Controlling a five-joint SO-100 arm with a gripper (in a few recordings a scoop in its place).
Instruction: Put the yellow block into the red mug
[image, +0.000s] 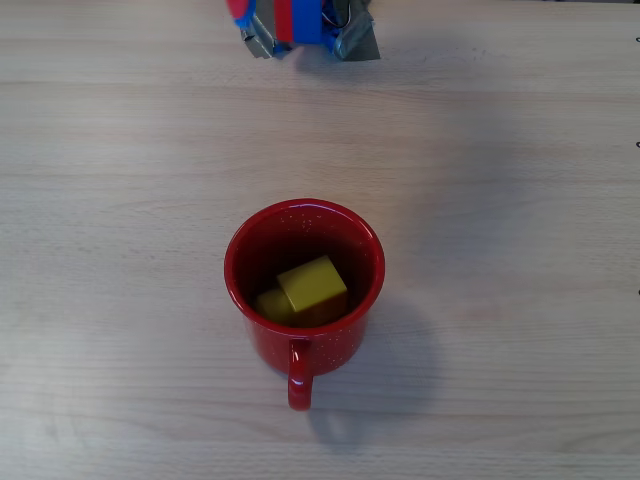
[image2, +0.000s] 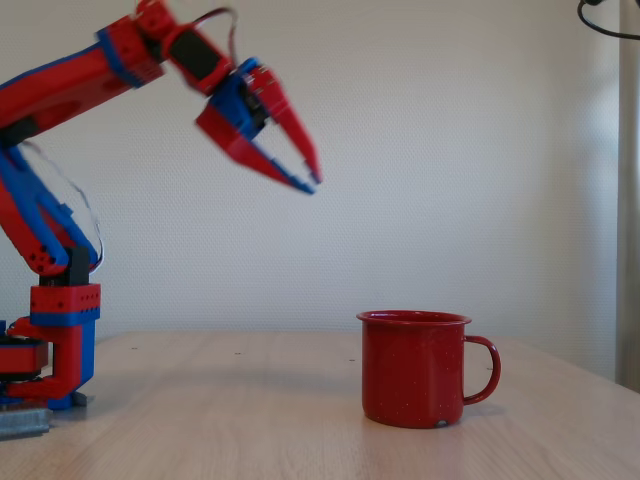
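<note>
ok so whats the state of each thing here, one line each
block: tilted, lying inside the mug, not held
mug: upright on the table, handle toward the bottom edge in the overhead view, block inside
end effector: raised high, up and left of the mug in the fixed view, nearly closed, holding nothing
table: bare wood around the mug
</note>
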